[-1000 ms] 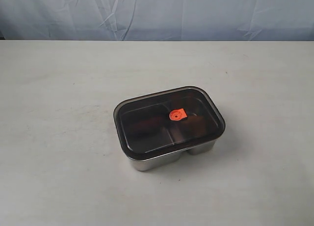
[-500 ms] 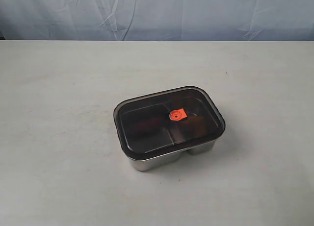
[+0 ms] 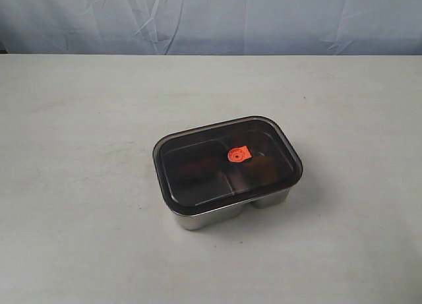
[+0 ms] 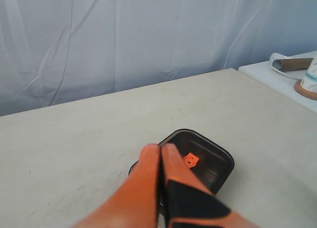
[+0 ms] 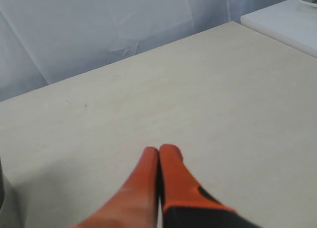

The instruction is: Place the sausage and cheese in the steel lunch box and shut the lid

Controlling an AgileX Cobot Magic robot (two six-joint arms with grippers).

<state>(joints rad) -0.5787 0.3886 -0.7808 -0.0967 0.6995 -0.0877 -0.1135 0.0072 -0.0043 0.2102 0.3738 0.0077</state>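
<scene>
The exterior camera sits high on the side opposite the curtain (image 3: 211, 20), looking down and across the tabletop (image 3: 79, 119), with the box (image 3: 204, 217) mid-frame at middling range. The left wrist camera rides above and behind the left fingers (image 4: 148, 173), looking along them down at that same box and the curtain. The right wrist camera looks past the right fingers (image 5: 171, 173) over the tabletop to the curtain; a grey sliver at its frame edge may be the box.
</scene>
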